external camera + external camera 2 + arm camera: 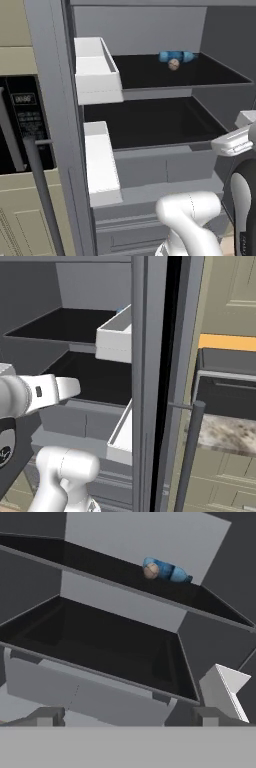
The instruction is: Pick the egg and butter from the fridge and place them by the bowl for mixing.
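Grey panels and black shelves make up the tall open fridge, seen from both sides of the base and from the hand. On its upper black shelf, toward the back wall, rests the small, roundish tan-brown egg, touching or lying just in front of a blue plastic bottle that lies on its side; in the hand view the same egg sits at the near end of the bottle. The lower black shelf lies beneath it, and grey drawer fronts close the space below. 2 white box-like bins hang on the door at the left of the left base view, 1 at the level of the upper shelf and 1 lower down. A long grey bar handle stands on the door edge in the right base view, with beige cupboards and a speckled stone-topped counter beyond it. The white arm rises from below, its forward link reaching in at about the level of the lower shelf. The tool shows its 2 dark fingertips set far apart at the bottom of the hand view, fully spread, with nothing between them; it faces the front edge of the lower shelf, well below and short of the egg.
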